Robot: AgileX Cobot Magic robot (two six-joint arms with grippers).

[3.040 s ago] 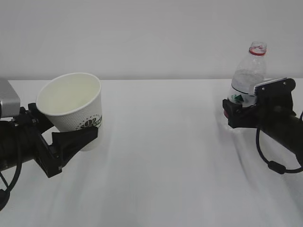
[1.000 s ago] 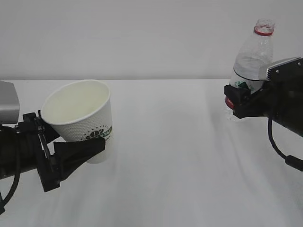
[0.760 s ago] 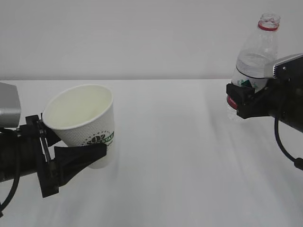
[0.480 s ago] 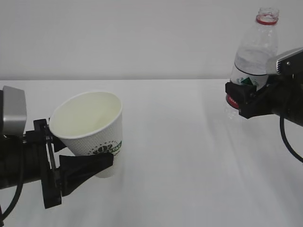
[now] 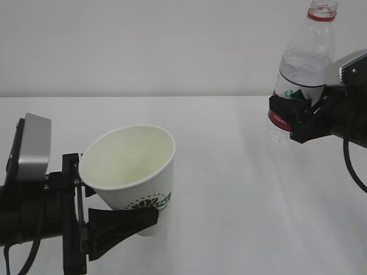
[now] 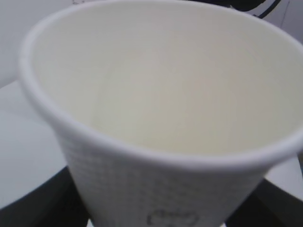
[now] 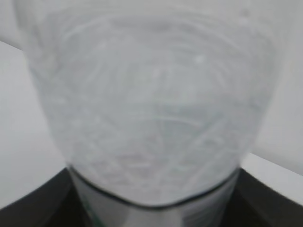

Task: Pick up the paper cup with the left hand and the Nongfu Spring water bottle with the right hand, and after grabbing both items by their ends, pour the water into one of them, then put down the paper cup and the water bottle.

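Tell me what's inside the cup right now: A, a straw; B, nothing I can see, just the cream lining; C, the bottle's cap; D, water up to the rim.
B: the left wrist view looks straight into the cup and shows only bare cream walls, and the exterior view agrees.

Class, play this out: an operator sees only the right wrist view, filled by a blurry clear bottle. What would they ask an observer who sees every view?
Operator: Is the bottle capped?
Observer: No, the bottle has an open mouth and a red neck ring.
Operator: Where is the cup?
Observer: The paper cup is held by the left gripper, far left of the bottle.
Operator: Is the cup empty?
Observer: Its cream inside looks dry; no water shows.
Operator: Is the bottle upright?
Observer: Nearly, mouth up, clamped low by the right gripper.
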